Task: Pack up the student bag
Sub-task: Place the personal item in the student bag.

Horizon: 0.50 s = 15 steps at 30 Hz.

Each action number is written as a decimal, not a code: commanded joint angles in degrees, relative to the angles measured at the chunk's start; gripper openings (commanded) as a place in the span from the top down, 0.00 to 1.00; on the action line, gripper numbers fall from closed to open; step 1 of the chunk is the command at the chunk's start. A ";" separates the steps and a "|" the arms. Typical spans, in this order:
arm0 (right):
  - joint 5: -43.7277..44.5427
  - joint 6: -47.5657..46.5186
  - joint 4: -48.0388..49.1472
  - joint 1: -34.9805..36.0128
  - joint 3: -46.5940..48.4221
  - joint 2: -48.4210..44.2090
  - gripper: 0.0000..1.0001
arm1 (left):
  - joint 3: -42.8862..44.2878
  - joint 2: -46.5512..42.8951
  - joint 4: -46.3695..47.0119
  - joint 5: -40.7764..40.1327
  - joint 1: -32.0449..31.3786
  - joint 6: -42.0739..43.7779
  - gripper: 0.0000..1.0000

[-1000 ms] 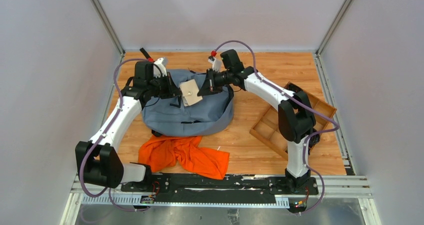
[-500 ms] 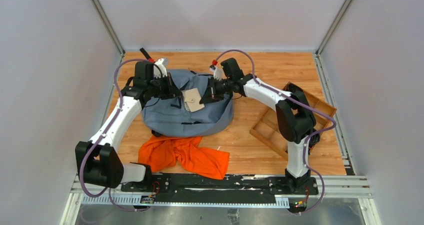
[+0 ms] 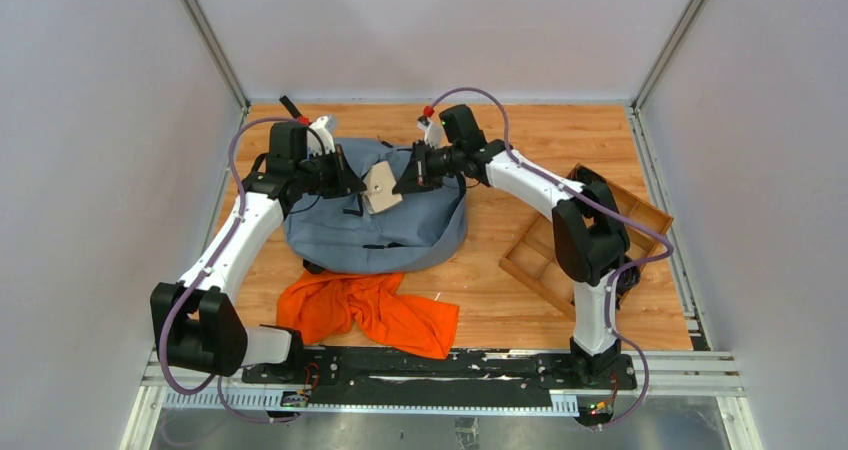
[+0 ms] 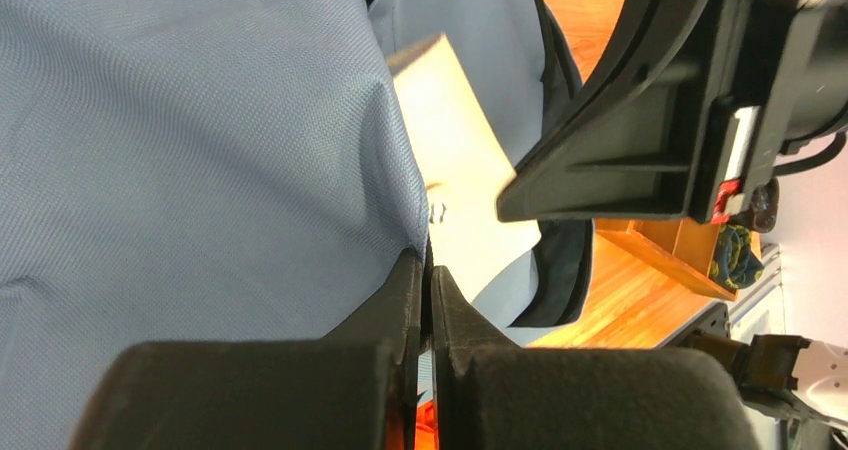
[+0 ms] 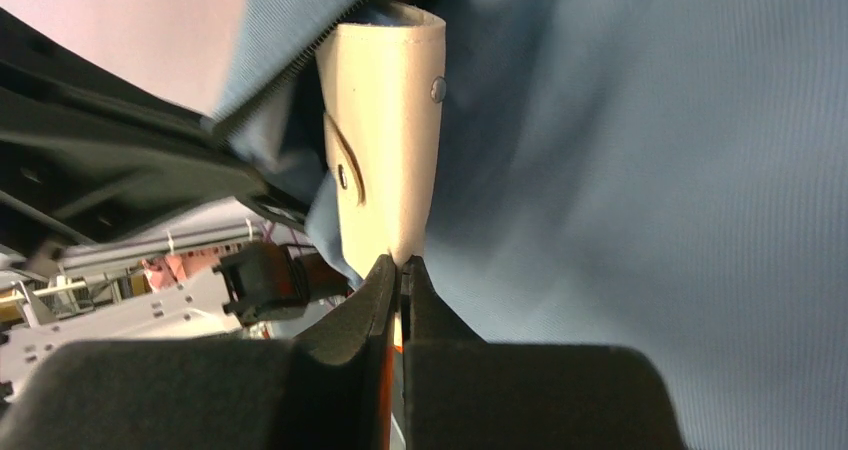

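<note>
The grey-blue student bag (image 3: pixel 380 225) lies on the wooden table at the back centre. My left gripper (image 3: pixel 345 180) is shut on a fold of the bag's fabric (image 4: pixel 300 150) at its upper left edge. My right gripper (image 3: pixel 400 182) is shut on the edge of a beige flat pouch (image 3: pixel 378 185) with small rivets (image 5: pixel 385 120). It holds the pouch over the top of the bag, its far end at the bag's zipper edge. The pouch also shows in the left wrist view (image 4: pixel 455 180), beside the pinched fabric.
An orange cloth (image 3: pixel 370 310) lies crumpled on the table in front of the bag. A wooden compartment tray (image 3: pixel 545 260) sits at the right, partly under my right arm. Grey walls close the sides and back.
My right gripper has shifted the pouch slightly left and back over the bag, tilting it. My left gripper has held its grip on the bag fabric.
</note>
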 commanded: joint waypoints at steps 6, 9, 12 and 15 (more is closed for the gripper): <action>2.85 11.48 5.79 1.09 13.57 7.74 1.00 | 0.31 -0.21 3.40 5.50 -0.50 -0.54 1.00; 2.64 14.47 8.31 1.41 14.36 9.49 1.00 | 0.70 -0.41 3.03 5.49 -0.50 -0.54 1.00; 3.92 15.48 8.63 2.65 14.83 9.98 1.00 | 0.49 -0.67 3.59 5.51 -0.50 -0.71 1.00; 5.21 16.43 8.64 4.11 15.77 10.82 1.00 | 0.33 -0.31 4.17 5.59 -0.50 -1.08 1.00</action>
